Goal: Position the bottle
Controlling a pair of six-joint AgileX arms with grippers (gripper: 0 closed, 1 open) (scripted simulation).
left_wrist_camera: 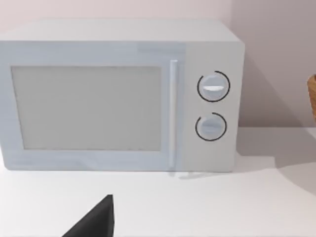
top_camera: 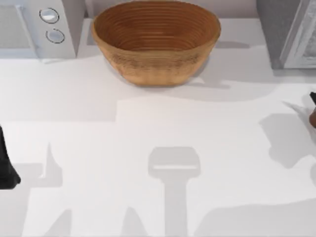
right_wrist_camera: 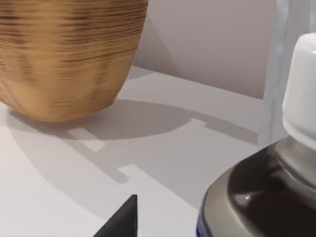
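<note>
At the right edge of the surface [top_camera: 158, 123], the bottle [top_camera: 313, 117] showed as a sliver of reddish-brown, well apart from the wicker bowl [top_camera: 156, 42] at the back centre. From the right wrist view the bottle [right_wrist_camera: 276, 173] sat very close to the camera, its white cap [right_wrist_camera: 302, 94] and dark shoulder looming large, with the bowl [right_wrist_camera: 64, 54] farther off. The right tool [top_camera: 312, 98] was at that same edge, just beside or against the bottle, but whether its fingers were apart or clamped on the bottle could not be told; one dark fingertip [right_wrist_camera: 121, 219] poked in low. I judged the step to be the start of the grasp or carry, with the bottle not yet brought into the middle of the surface. The next move would call for a firm hold on the slim body, keeping it upright while bringing it inward. The left arm [top_camera: 7, 165] stood parked at the left edge, facing the microwave [left_wrist_camera: 118, 94]; its tool's state could not be told either.
</note>
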